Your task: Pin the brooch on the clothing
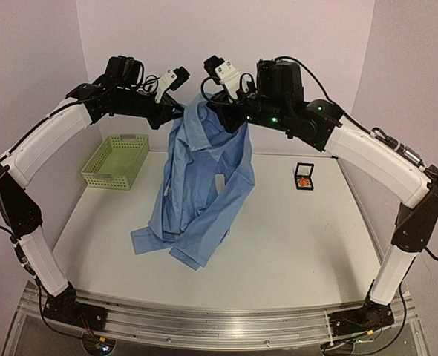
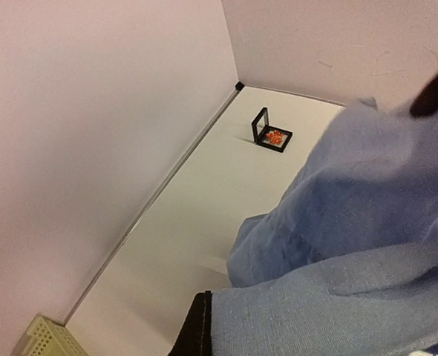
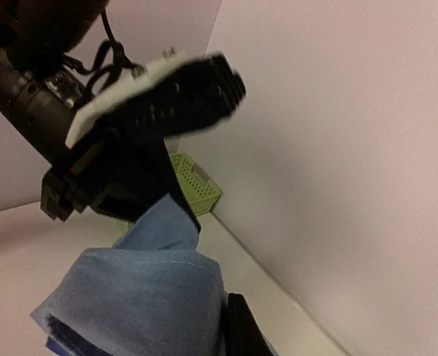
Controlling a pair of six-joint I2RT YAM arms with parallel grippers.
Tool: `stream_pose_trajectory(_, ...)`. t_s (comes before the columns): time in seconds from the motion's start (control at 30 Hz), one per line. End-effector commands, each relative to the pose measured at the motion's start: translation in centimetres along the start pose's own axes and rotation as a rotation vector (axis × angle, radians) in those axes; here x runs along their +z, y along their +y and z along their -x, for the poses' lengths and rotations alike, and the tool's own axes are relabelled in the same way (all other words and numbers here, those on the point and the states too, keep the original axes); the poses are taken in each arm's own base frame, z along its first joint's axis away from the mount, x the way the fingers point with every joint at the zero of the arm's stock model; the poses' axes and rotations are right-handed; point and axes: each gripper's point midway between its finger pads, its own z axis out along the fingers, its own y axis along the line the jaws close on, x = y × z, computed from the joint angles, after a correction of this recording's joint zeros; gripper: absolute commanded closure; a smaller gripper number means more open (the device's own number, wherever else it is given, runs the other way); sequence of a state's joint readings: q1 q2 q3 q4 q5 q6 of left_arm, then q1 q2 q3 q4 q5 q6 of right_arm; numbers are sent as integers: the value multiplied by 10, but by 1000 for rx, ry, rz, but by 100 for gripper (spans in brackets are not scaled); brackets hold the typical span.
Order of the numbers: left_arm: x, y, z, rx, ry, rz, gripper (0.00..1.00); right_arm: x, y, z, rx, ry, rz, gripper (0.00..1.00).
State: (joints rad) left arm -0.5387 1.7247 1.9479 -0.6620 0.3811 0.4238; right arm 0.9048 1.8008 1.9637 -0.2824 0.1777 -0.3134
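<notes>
Have shirt (image 1: pixel 204 178) hoisted by its collar end, high over table (image 1: pixel 293 237), with tail and sleeves pooled on the surface. Got left gripper (image 1: pixel 176 111) pinched together on fabric just left of the collar; right wrist view agrees, blue cloth running straight into its jaws. Got right gripper (image 1: pixel 215 104) up against the collar from the other side, cloth lying against 1 finger (image 3: pixel 241 330); can't tell if clamped or slack. Find brooch (image 1: pixel 304 180) not on shirt: sitting in open black box (image 1: pixel 304 167) on table's right side, well apart from both grippers, far below them, clear of the cloth. From left wrist view, see box beyond the hanging cloth, lid tilted up, orange brooch on its base. Note green basket (image 1: pixel 116 161) at far left.
</notes>
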Motion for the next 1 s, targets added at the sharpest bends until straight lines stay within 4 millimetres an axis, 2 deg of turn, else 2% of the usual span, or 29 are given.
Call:
stream_pose_trajectory(0.0,14,14,-76,-263,184,17,100,30,18,-59,272,112,63,76)
stream_pose_trajectory(0.07,20,8,-107,-305,229,2,100,50,33,-98,343,198,82,69)
stream_pose_trajectory(0.17,21,2,-126,-313,245,-6,100,61,38,-127,400,258,60,48)
stream_pose_trajectory(0.3,22,3,-149,-337,271,-1,100,58,25,-135,412,270,7,24)
stream_pose_trajectory(0.43,21,8,-154,-350,270,21,100,41,-6,-149,478,283,-103,10)
stream_pose_trajectory(0.5,20,12,-153,-357,268,38,100,27,-26,-158,534,280,-190,9)
stream_pose_trajectory(0.6,19,18,-154,-373,274,72,100,3,-44,-184,624,296,-311,10)
stream_pose_trajectory(0.7,17,22,-153,-380,272,89,100,-23,-50,-203,727,267,-396,12)
stream_pose_trajectory(0.8,16,23,-149,-375,261,92,100,-50,-48,-217,819,227,-418,12)
stream_pose_trajectory(0.83,16,24,-147,-372,256,91,100,-53,-44,-223,845,223,-411,12)
stream_pose_trajectory(0.9,15,24,-143,-363,242,88,100,-51,-35,-240,880,250,-399,13)
stream_pose_trajectory(0.97,15,24,-140,-358,229,86,100,-40,-21,-265,895,291,-384,15)
